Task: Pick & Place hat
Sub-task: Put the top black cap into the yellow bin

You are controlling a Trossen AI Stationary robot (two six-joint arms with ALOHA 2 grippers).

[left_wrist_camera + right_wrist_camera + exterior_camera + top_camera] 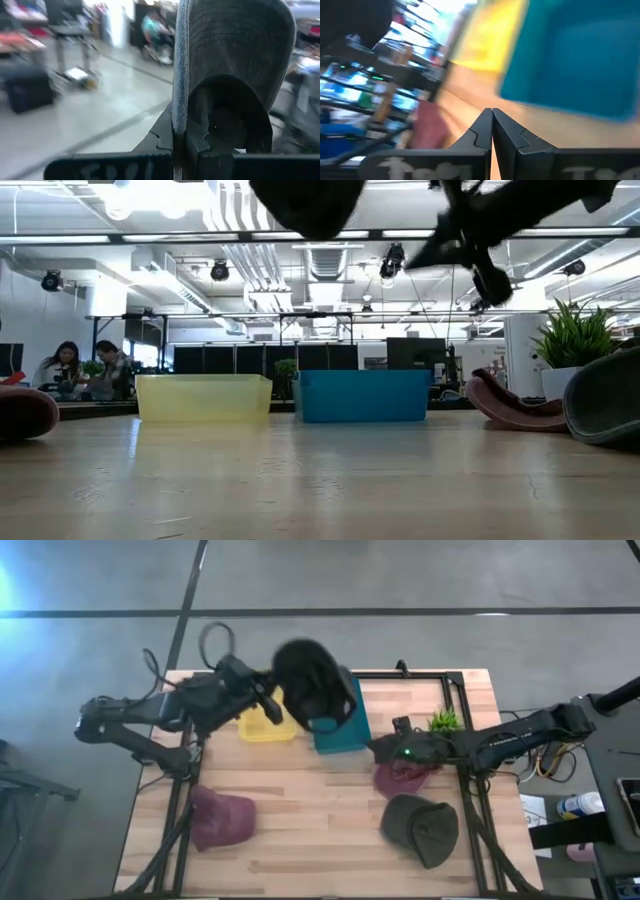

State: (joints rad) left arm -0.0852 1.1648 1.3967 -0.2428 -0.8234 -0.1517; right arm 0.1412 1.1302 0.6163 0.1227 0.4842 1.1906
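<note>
1. The left gripper is clamped on the rim of a black fabric cap, holding it in the air above the teal plastic bin.
2. In the left wrist view the cap is pinched between closed fingers.
3. The right gripper is pressed fully shut with nothing in it, up in the air beside the teal bin, near a maroon cap.
4. A yellow plastic bin, a second maroon cap and a dark green cap rest on the wooden table.

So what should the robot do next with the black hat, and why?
Probably bring it to the right gripper, which should open and take hold of it before the left lets go. The left gripper is shut on the black hat, which hangs above the blue bin, too high up for a short drop.
</note>
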